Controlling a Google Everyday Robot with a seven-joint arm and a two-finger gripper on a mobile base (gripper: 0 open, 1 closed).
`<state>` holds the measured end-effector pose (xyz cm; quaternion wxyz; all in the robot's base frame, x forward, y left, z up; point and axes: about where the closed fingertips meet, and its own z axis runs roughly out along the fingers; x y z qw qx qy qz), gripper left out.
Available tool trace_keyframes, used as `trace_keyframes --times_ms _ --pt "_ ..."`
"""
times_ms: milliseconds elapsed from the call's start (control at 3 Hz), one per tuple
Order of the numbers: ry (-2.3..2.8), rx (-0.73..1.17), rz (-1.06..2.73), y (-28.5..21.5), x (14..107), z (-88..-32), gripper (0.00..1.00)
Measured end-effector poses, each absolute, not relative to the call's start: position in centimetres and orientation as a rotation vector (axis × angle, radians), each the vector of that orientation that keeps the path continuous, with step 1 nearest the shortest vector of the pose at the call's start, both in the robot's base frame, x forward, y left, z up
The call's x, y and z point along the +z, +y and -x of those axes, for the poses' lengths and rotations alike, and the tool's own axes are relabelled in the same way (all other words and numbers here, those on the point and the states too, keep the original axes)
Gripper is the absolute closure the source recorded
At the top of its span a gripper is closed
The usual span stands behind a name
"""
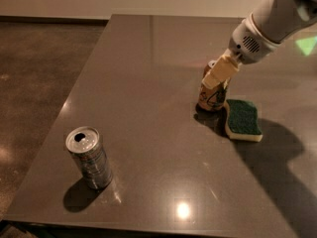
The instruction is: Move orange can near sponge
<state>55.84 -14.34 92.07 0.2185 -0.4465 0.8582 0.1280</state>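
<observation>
The orange can (212, 97) stands upright on the dark table (148, 133), right of centre, with dark scribbled lettering on its gold body. The sponge (242, 119), green on top with a pale yellow base, lies flat just to the can's right, a narrow gap from it. My gripper (216, 77) reaches down from the upper right and is opening around the top of the orange can; one cream finger (221, 71) crosses the can's rim and hides part of its silver top.
A silver-grey can (89, 157) stands upright near the table's front left corner. The table's left edge drops to a brown floor (34, 83). My arm (270, 24) casts a wide shadow across the table's right side.
</observation>
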Motion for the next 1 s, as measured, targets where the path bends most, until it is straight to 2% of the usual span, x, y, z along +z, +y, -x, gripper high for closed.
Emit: trace_keyframes --times_ms 1000 --pt "2.378 0.359 1.234 -14.61 91.64 -54.86 0.12"
